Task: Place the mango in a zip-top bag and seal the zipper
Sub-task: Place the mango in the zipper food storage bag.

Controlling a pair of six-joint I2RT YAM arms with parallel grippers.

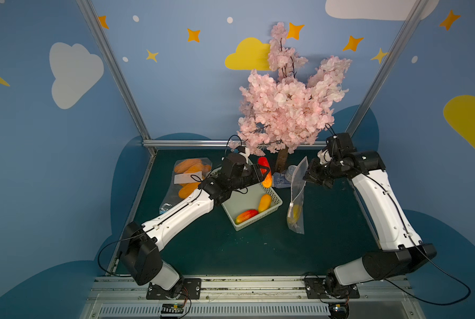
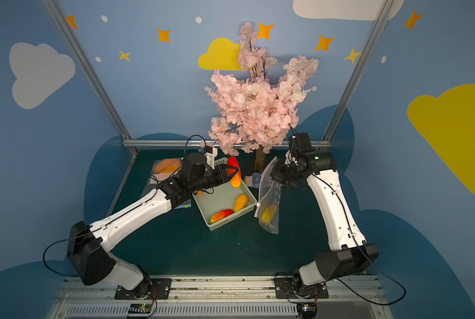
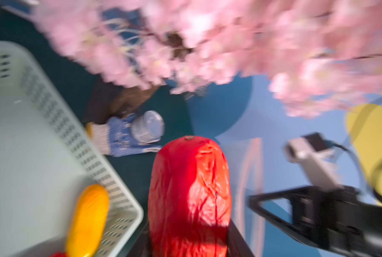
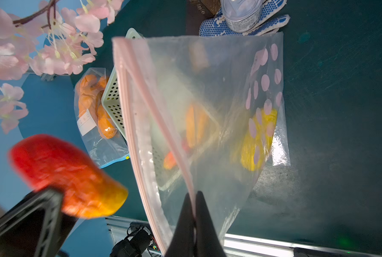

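Mango (image 4: 70,169): red fading to orange-yellow.
Zip-top bag (image 4: 207,100): clear, pink zipper strip, pink dots.
Basket (image 1: 244,200): pale green, perforated.
Bench (image 1: 244,248): dark green.

Bag (image 4: 207,89) clear glossy plastic; basket (image 1: 261,221) matt perforated plastic; mango (image 3: 190,189) glossy.

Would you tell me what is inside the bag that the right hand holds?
A yellow mango sits at the bottom of the zip-top bag; its pink dots partly cover it.
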